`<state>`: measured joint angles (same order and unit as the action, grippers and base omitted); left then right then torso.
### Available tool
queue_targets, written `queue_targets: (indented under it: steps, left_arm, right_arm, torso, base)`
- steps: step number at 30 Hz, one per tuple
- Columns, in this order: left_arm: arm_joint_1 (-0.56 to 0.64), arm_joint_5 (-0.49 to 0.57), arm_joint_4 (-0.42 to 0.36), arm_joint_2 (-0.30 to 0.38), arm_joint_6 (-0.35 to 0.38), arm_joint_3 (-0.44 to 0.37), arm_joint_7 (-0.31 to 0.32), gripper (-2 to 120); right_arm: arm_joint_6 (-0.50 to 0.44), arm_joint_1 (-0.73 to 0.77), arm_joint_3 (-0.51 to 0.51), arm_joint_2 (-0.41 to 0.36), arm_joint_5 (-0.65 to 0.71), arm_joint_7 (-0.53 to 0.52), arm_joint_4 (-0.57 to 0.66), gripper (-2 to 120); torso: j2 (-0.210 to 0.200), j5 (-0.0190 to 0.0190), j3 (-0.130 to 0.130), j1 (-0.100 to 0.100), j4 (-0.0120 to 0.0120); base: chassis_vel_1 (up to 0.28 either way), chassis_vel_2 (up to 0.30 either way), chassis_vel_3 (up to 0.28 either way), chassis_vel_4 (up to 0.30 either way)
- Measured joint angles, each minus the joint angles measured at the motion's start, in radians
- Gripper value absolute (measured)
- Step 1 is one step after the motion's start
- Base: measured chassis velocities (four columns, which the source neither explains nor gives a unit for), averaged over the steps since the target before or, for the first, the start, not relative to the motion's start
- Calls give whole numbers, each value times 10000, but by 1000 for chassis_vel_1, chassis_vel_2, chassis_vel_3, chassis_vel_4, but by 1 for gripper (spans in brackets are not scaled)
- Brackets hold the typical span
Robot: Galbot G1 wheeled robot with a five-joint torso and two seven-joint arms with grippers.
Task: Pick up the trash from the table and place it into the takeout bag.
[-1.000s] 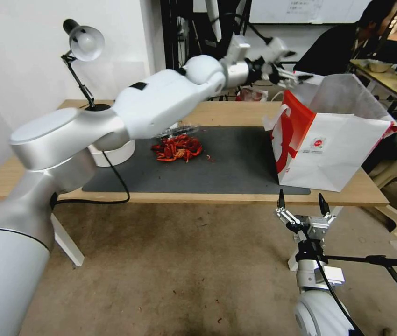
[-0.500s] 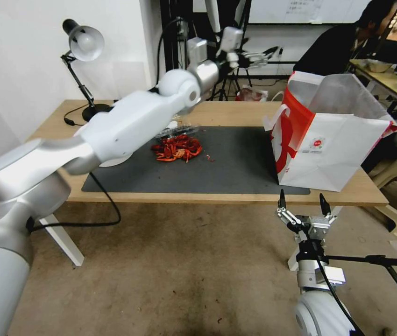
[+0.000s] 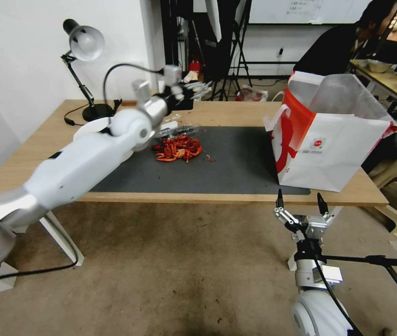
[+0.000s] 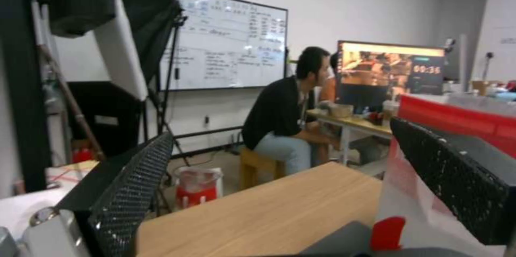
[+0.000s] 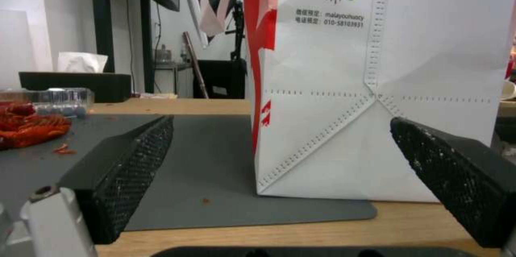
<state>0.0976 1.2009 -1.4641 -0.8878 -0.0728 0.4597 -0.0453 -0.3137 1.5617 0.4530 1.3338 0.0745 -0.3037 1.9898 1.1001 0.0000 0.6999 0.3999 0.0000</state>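
A pile of red crayfish shells [image 3: 178,148] lies on the dark mat [image 3: 236,163] of the table [image 3: 44,140], with a clear plastic container [image 3: 180,129] just behind it. Part of a white bowl [image 3: 88,128] shows behind my left arm. The takeout bag [image 3: 330,140] stands open at the mat's right end. My left gripper [image 3: 196,88] hangs in the air above the table's far side, over the shells, open and holding nothing [image 4: 280,129]. My right gripper [image 3: 300,204] waits open just in front of the table's front edge, facing the bag [image 5: 376,88].
A desk lamp [image 3: 84,45] stands at the table's back left corner. A black tissue box [image 5: 75,80] sits behind the shells [image 5: 27,129]. Tripods and stands crowd the floor behind the table. A person sits at another desk beyond the bag.
My left arm has swung left, from over the bag's mouth back to above the shells. Its gripper stays open. The right arm has not moved.
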Motion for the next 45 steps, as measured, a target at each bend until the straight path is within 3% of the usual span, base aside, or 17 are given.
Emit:
queue_targets:
  steps: [5,12,18,25,33,45]
  left_arm:
    - [726,-348,-367,358,-17,-521,78,100]
    - [3125,-1084,-1318,893,40,-2597,308,100]
    - [4469,-1463,-1897,1281,126,-3624,325,100]
    - [6690,-2304,-2766,1667,18,-5415,391,100]
    - [7917,-3101,-3333,1533,-259,-6166,670,100]
    - [9553,-4714,-3888,704,-590,-7244,778,100]
  right_arm:
    - [-1,9,-4,-4,-5,3,-25,100]
    - [-15,0,-28,-8,-21,15,-72,100]
    - [-12,-86,-116,-24,-37,29,-115,100]
    - [-1,-135,-265,21,-111,69,-163,100]
    - [-22,-22,-266,67,-163,77,-151,100]
    - [-60,79,-199,119,-204,78,-103,100]
  torso:
    - [0,0,0,0,-2]
    - [0,-5,0,0,1]
    - [0,-4,-1,0,0]
    - [0,0,0,-1,-1]
    - [0,1,0,-1,0]
    - [-1,0,0,0,0]
  base:
    - [0,0,0,0]
    - [0,0,0,0]
    - [0,0,0,0]
    - [0,0,0,0]
    - [0,0,0,0]
    - [0,0,0,0]
